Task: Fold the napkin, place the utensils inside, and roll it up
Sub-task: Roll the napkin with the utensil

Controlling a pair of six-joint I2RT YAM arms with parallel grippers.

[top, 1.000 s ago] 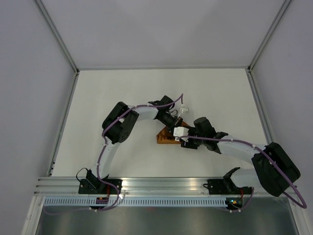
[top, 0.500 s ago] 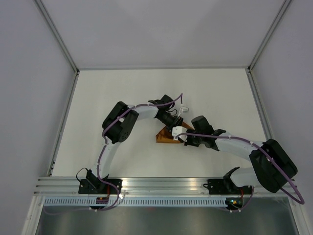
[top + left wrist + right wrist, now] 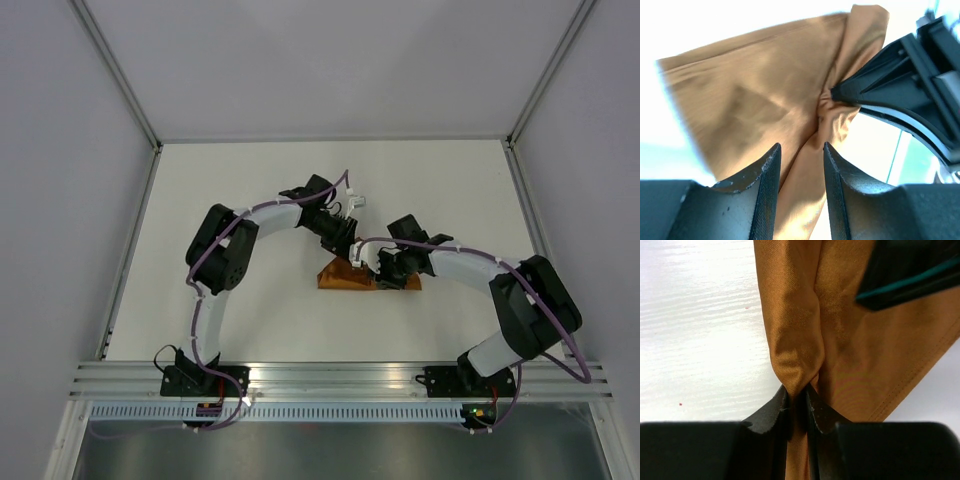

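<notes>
Right gripper (image 3: 796,392) pinches a napkin (image 3: 855,340) fold; left gripper (image 3: 801,150), spread, straddles the cloth at its 10 o'clock in the top view.

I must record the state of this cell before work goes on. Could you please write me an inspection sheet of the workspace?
Surface: white table, a few tiny red specks seen.
Job's things: orange napkin lies folded near the middle of the table, with one fold pinched into a ridge. No cutlery seen in any view.
Clutter: nothing seen.
Hands: left hand is open, with the napkin showing through the gap. Right hand is shut on the pinched fold.
Cables: purple cables run along both arms.
Surroundings: white walls, and a metal rail at the near edge.
</notes>
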